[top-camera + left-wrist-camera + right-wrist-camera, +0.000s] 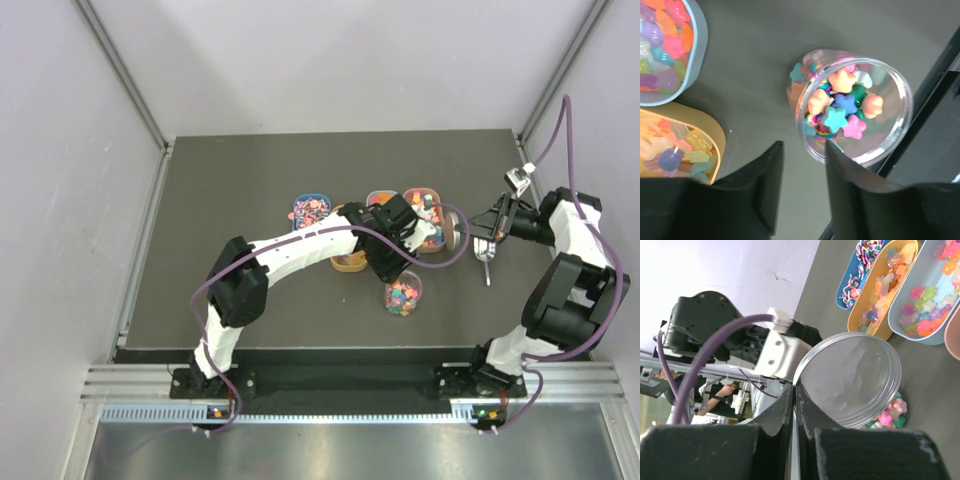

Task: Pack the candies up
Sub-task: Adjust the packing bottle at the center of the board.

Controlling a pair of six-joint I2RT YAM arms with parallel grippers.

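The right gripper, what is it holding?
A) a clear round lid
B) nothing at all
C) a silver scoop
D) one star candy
A: in the right wrist view the right gripper is pinched shut on the edge of the clear round lid, and in the left wrist view the jar stands open with no lid on it.

Multicoloured candies [840,107]; clear jar [903,107], lid [855,375]; yellow tray [716,139], grey-blue tray [698,45], perhaps pink tray [956,340]

The left arm [300,245] lies over some of the 4 trays [296,212] and partly blocks them. The jar [892,132] is open on top. The right gripper [795,392] holds the lid [852,377] near it.
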